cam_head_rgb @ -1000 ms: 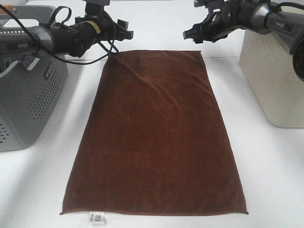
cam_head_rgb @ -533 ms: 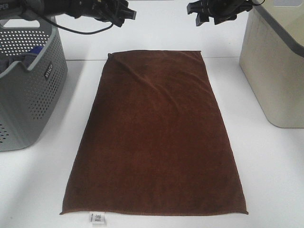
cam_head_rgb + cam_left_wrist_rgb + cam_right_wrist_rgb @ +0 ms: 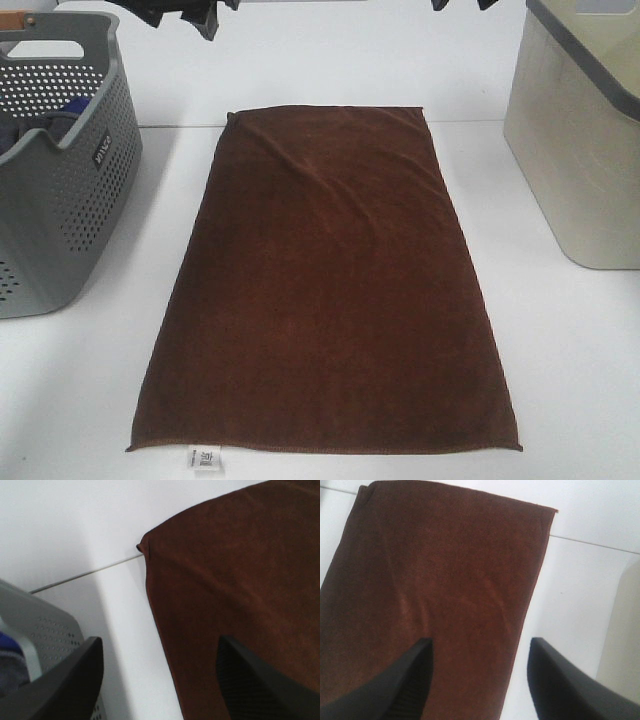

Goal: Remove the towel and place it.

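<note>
The towel (image 3: 325,280) lies spread flat on the white bench (image 3: 570,360), between the grey perforated basket (image 3: 60,170) and the beige bin (image 3: 580,140), its white tag (image 3: 205,458) at the near short edge. Both grippers hang above its far edge, clear of it. The left gripper's (image 3: 160,680) fingers stand apart, empty; the right gripper's (image 3: 480,680) fingers likewise. Something blue, probably cloth (image 3: 75,105), sits in the basket.
</note>
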### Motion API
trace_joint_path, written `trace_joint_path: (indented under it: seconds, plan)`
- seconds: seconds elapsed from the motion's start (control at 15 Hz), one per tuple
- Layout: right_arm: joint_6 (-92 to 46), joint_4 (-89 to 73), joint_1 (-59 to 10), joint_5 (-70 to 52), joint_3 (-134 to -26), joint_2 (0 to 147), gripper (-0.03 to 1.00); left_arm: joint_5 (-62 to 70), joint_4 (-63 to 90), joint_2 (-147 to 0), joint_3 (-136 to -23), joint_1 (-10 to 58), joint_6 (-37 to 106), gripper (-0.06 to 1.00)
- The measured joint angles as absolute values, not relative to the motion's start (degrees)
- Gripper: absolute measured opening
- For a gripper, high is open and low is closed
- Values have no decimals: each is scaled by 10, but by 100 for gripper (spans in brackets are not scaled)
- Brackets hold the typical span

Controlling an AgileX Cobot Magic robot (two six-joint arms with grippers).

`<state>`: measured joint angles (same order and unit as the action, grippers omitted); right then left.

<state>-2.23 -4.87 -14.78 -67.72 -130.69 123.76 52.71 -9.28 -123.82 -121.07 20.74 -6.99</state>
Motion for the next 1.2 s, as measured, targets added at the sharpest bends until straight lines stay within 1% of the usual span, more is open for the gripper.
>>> trace_joint_path:
  seconds: [0.13, 0.27, 0.4, 0.53, 0.67, 0.93, 1.2]
  plan:
    - [-21, -42, -148, -692, -1298, 1211, 54, 602, -87, -1199, -1211, 207, -69, 62]
    - [-18, -35, -148, -693, -1259, 1181, 54, 672, -83, -1171, -1211, 207, -83, 62]
    - [-18, -25, -148, -694, -1199, 1133, 54, 692, -83, -1147, -1211, 207, -87, 62]
    - [-18, -9, -148, -697, -1122, 1074, 54, 693, -84, -1108, -1183, 207, -86, 62]
    - [-18, 0, -148, -697, -1042, 1015, 54, 692, -104, -1042, -1114, 207, -85, 62]
    - [-5, 0, -148, -697, -880, 896, 54, 695, -127, -884, -889, 207, -91, 62]
    - [23, 0, -148, -697, -703, 808, 54, 690, -127, -717, -661, 207, -121, 62]
